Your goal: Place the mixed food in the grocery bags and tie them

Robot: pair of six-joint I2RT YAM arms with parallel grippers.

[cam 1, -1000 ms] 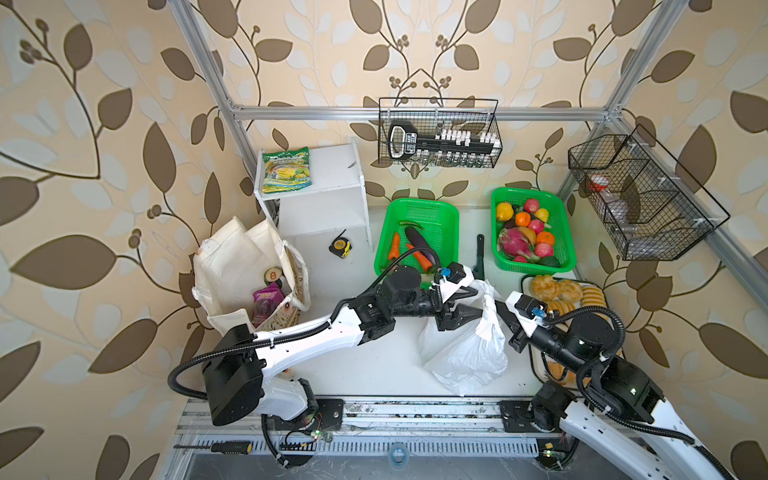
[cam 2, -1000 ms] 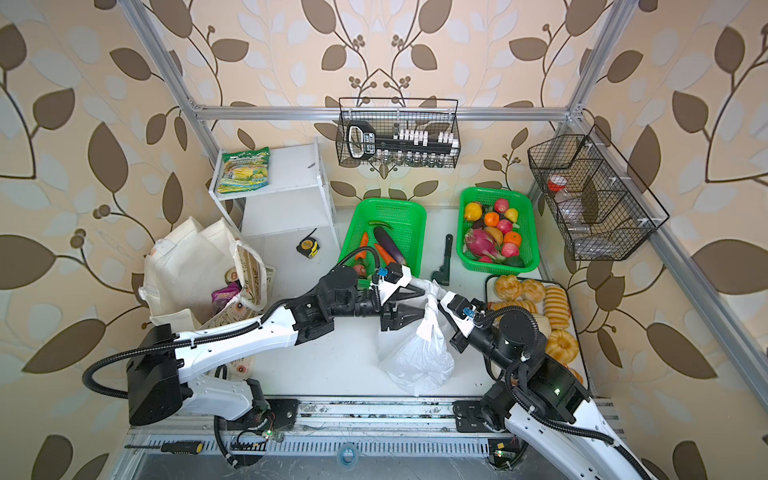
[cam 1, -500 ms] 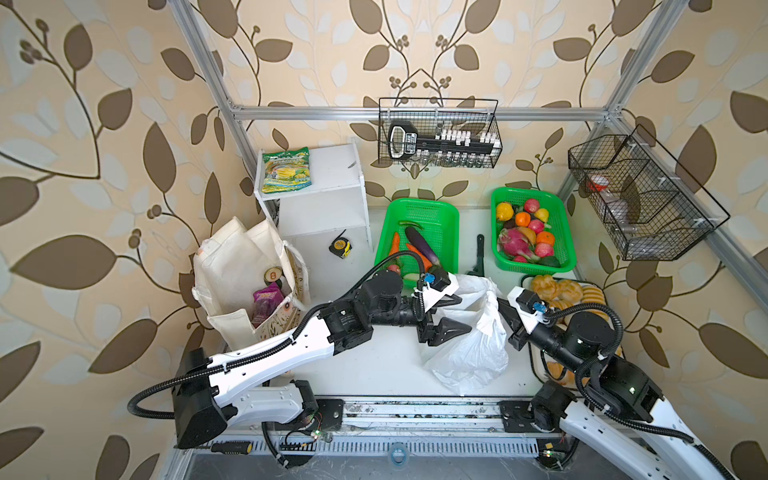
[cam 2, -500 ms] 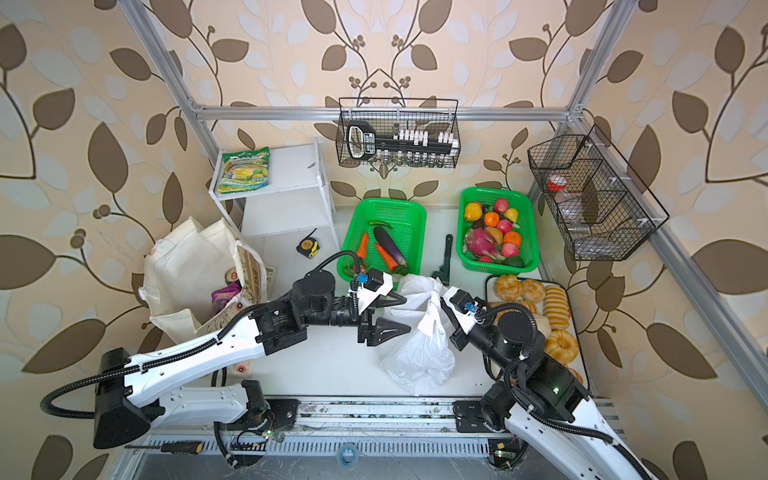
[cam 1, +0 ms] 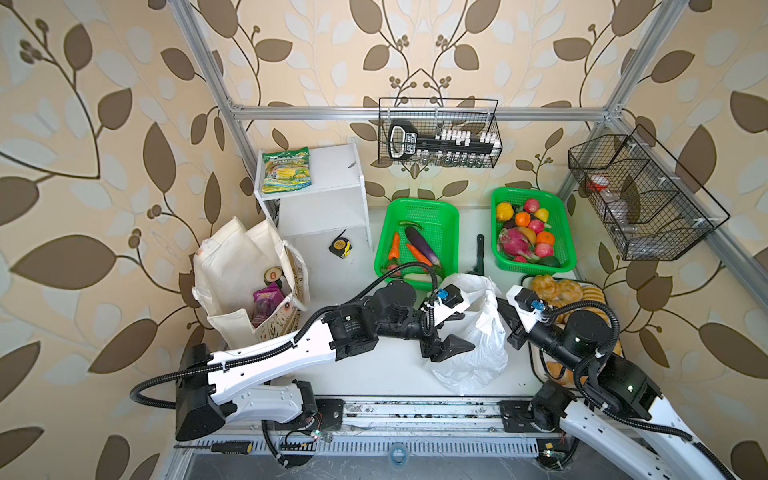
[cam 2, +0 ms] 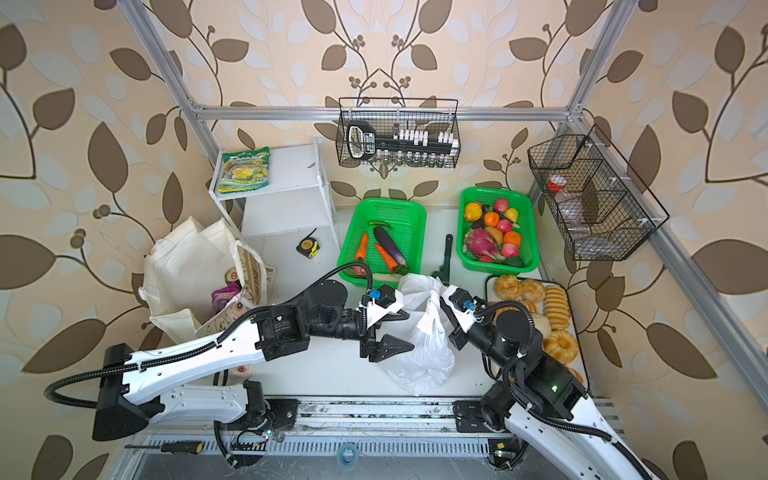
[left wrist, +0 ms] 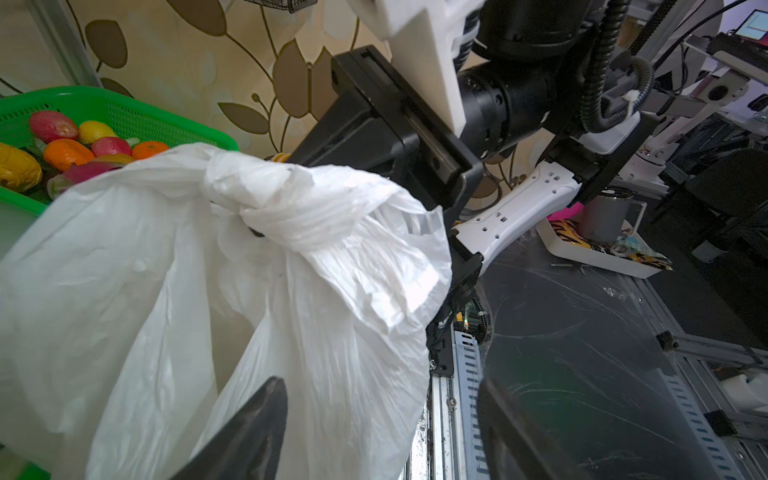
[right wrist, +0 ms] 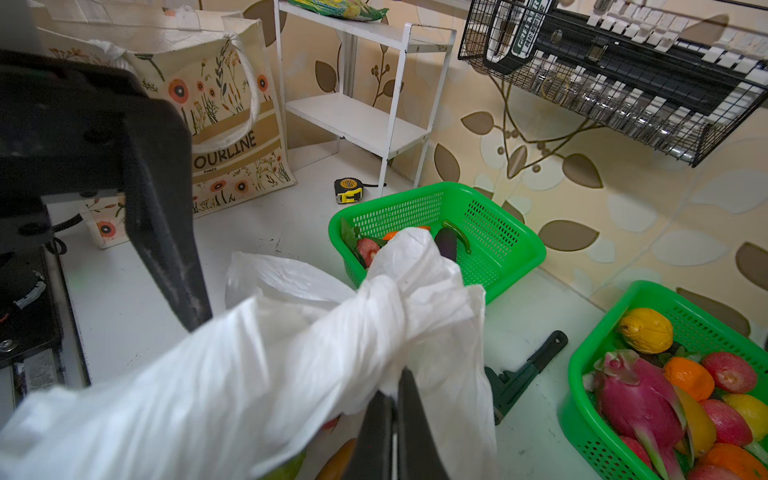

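White bag in right pincer

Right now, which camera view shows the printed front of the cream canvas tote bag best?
The right wrist view: the cream canvas tote bag faces it, floral print and dark lettering legible. In both top views one looks down into the tote, print foreshortened. The left wrist view misses it.

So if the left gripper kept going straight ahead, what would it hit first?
Probably the white plastic bag, directly ahead of the left gripper, whose jaws stand open; exact depth is unclear.
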